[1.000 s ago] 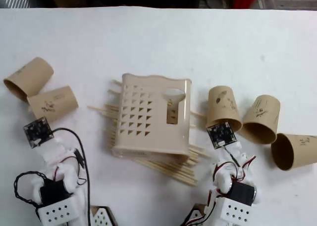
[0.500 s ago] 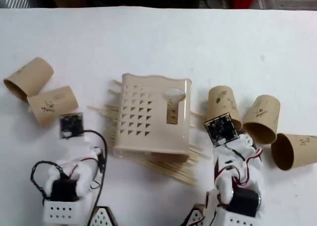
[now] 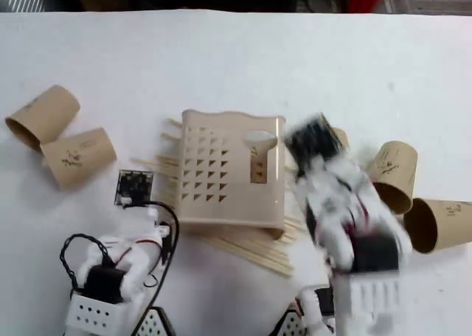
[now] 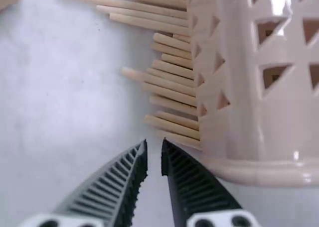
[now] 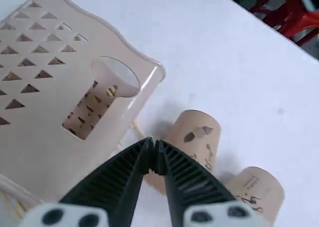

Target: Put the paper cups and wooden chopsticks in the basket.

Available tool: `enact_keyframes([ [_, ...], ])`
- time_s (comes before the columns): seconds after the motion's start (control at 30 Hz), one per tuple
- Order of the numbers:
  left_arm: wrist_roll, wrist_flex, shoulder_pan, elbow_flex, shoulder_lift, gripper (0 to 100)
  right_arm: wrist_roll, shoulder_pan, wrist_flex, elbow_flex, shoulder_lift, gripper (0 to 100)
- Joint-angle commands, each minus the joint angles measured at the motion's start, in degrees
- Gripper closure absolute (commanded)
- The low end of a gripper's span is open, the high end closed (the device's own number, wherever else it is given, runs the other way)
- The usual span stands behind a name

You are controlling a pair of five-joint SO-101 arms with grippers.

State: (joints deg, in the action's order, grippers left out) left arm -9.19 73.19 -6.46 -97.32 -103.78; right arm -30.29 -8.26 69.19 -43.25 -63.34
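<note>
Beige basket (image 4: 259,87) lies on its side beside the left pincer (image 4: 154,152), which sits low, a slit apart, empty, chopsticks (image 4: 169,82) just ahead. Right pincer (image 5: 153,147), held high, closed and empty, hangs above a paper cup (image 5: 197,132).

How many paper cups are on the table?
5 cups. Two lie left of the basket: one far left, one beside it. Three lie right: one partly behind the right arm, two farther right.
</note>
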Motion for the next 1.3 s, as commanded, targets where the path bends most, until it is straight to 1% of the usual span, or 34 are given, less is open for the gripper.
enact_keyframes([
  [0.0,0.3,-0.4,-0.9,0.4,-0.2,92,6.4,-5.8,0.2,14.9,24.4,95.9],
  [0.07,0.3,0.2,-0.6,0.4,-0.2,92,8.4,-8.0,0.2,18.9,32.0,90.6],
  [0.13,0.4,0.2,-0.3,0.3,-0.3,92,12.2,-9.7,0.0,21.9,38.5,85.1],
  [0.2,0.4,0.2,2.3,0.3,-0.3,92,14.6,-10.9,-0.2,25.0,44.1,82.0],
  [0.3,0.4,0.3,5.9,0.3,-0.3,92,15.8,-11.2,-0.2,30.5,51.1,82.4],
  [0.43,0.4,0.3,5.9,0.3,-0.3,92,15.8,-10.9,-0.2,36.7,58.8,82.8],
  [0.57,0.4,0.3,5.9,0.3,-0.3,92,15.8,-10.9,-0.2,39.7,64.9,82.8],
  [0.8,0.4,0.3,5.9,0.3,-0.3,92,15.8,-9.5,-1.0,40.6,71.5,82.8],
  [0.97,0.4,0.3,5.9,0.3,-0.3,92,15.8,-5.7,-0.5,42.3,72.0,82.8],
  [1.03,0.4,0.3,5.9,0.3,-0.3,92,15.8,-4.5,1.3,43.7,72.0,82.7],
  [1.27,0.4,0.3,5.9,0.3,-0.3,92,15.4,-5.2,4.1,45.2,72.6,82.5],
])
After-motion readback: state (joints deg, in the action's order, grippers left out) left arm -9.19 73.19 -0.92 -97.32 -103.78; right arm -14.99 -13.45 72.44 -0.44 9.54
